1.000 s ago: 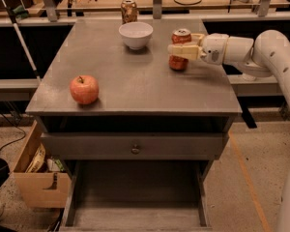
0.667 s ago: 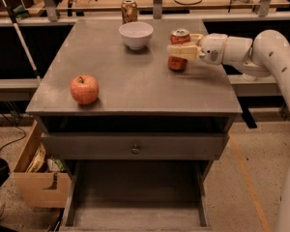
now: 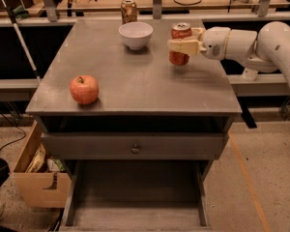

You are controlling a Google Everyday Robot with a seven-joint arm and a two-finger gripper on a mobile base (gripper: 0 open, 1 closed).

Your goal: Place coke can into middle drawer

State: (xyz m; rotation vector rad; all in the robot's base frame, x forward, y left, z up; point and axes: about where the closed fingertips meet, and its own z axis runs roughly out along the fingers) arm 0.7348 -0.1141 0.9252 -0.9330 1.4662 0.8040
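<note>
The cream two-finger tool (image 3: 178, 46), reaching in from 3 o'clock, clasps the small red silver-topped coke can (image 3: 181, 33) round its middle, at the 1 o'clock part of the grey table (image 3: 135, 88). This side grip should keep it upright. The wide shallow grey middle drawer (image 3: 135, 187) stands pulled out at 6 o'clock, ready to receive it.

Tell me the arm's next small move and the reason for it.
Probably lift the coke can straight up, further off the tabletop. The gripper, reaching in from the right, appears clamped around the can's middle, and the can looks to be hanging just above the surface beside the white bowl. The middle drawer stands open low at the front, so the can needs clearance before travelling there.
</note>
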